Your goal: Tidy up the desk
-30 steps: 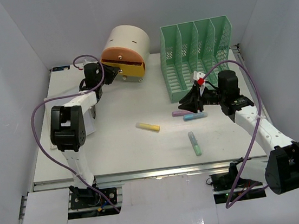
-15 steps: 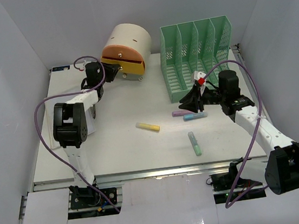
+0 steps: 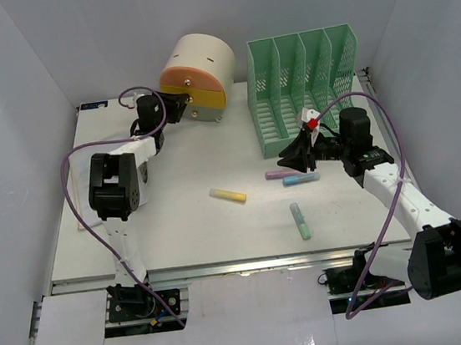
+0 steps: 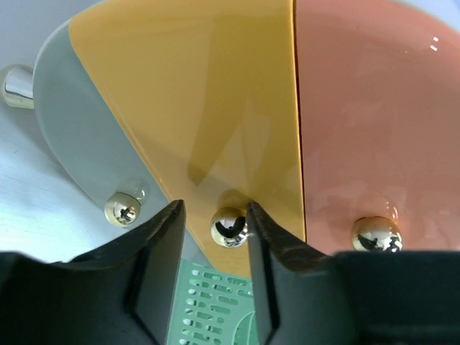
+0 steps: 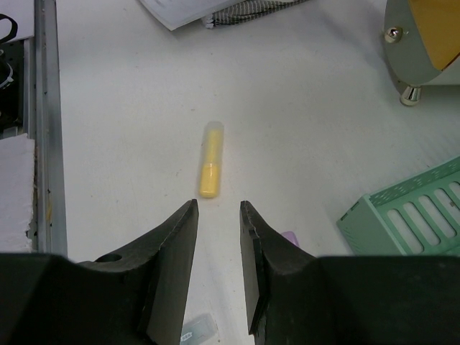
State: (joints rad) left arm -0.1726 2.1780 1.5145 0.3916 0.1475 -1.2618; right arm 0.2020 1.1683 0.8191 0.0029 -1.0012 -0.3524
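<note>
The white desk (image 3: 187, 228) carries a round cream drawer organiser (image 3: 197, 67) at the back. My left gripper (image 3: 174, 109) is at its front. In the left wrist view the jaws (image 4: 214, 230) stand open around the brass knob (image 4: 228, 226) of the yellow drawer (image 4: 208, 108); the knob touches the right finger, with a gap on the left. My right gripper (image 3: 284, 159) hovers open and empty over the desk, beside a purple highlighter (image 3: 279, 173) and a blue one (image 3: 301, 179). A yellow highlighter (image 3: 227, 195) lies ahead of its jaws (image 5: 218, 208), and shows there too (image 5: 210, 159).
A green file rack (image 3: 303, 79) stands at the back right. A green highlighter (image 3: 300, 220) lies near the front. Papers (image 3: 136, 188) lie under the left arm. The metal rail (image 5: 44, 122) runs along the front edge.
The yellow drawer, which stuck out of the round organiser, is now pushed in flush. My left gripper moved with it toward the organiser. The right arm has barely moved.
</note>
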